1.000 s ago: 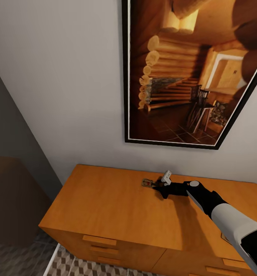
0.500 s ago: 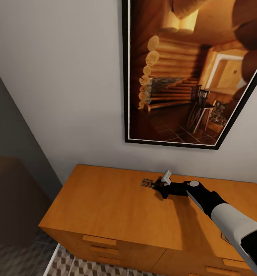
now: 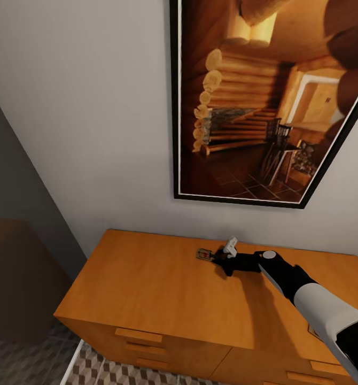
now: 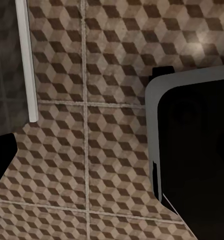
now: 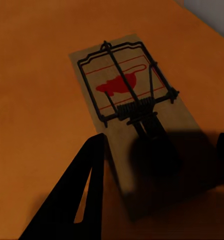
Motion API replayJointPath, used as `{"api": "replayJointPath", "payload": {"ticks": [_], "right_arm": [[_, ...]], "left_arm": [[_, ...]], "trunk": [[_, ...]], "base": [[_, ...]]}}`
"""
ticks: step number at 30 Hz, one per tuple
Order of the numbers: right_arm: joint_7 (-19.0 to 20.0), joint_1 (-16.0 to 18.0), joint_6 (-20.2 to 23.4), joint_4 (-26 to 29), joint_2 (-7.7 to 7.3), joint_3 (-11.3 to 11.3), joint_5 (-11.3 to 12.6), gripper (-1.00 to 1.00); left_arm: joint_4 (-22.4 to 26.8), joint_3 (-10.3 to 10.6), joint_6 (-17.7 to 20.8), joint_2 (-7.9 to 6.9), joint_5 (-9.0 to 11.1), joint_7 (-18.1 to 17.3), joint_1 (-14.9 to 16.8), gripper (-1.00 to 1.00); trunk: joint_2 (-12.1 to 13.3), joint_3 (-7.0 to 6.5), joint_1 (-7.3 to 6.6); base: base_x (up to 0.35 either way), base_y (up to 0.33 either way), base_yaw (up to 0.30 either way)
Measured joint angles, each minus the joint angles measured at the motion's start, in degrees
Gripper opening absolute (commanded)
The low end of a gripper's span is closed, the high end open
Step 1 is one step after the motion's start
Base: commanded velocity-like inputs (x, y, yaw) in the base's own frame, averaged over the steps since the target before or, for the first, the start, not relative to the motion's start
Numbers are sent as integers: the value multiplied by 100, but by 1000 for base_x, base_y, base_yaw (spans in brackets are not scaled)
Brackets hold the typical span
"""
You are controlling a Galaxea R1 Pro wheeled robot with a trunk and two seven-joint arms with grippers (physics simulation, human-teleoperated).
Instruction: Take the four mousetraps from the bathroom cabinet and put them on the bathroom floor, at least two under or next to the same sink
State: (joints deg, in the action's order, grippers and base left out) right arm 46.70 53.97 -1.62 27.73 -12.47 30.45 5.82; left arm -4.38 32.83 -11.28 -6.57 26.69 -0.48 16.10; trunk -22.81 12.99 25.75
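Reaching across the cabinet top, the right gripper sits at the near end of a single mousetrap lying flat on the wood. Wrist view: the mousetrap runs lengthwise straight out ahead of the claw. Fingers spread, one either side of the board's near end, nothing pinched. Judgement: closing across the short width should seat it. Left claw's state: cannot tell.

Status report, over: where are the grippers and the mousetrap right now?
Right gripper open, jaws straddling the mousetrap end. Mousetrap flat on cabinet top. Left wrist view faces bathroom floor. Nothing obstructing.
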Motion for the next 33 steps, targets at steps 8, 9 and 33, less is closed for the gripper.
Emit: {"api": "replayJointPath", "payload": {"ticks": [8,9,33], "right_arm": [[-2,2,530,648,-15,8,1,-100],[-2,2,582,710,-18,10,-1,-100],[-10,2,1640,1370,-20,6,-24,-100]], "left_arm": [[0,0,-8,-4,0,0,0,100],[0,0,-8,-3,0,0,0,100],[9,1,-26,2,-2,-2,0,100]], "trunk": [[0,0,0],[0,0,0],[1,-1,3]], "base": [[0,0,0],[0,0,0],[-168,0,0]]}}
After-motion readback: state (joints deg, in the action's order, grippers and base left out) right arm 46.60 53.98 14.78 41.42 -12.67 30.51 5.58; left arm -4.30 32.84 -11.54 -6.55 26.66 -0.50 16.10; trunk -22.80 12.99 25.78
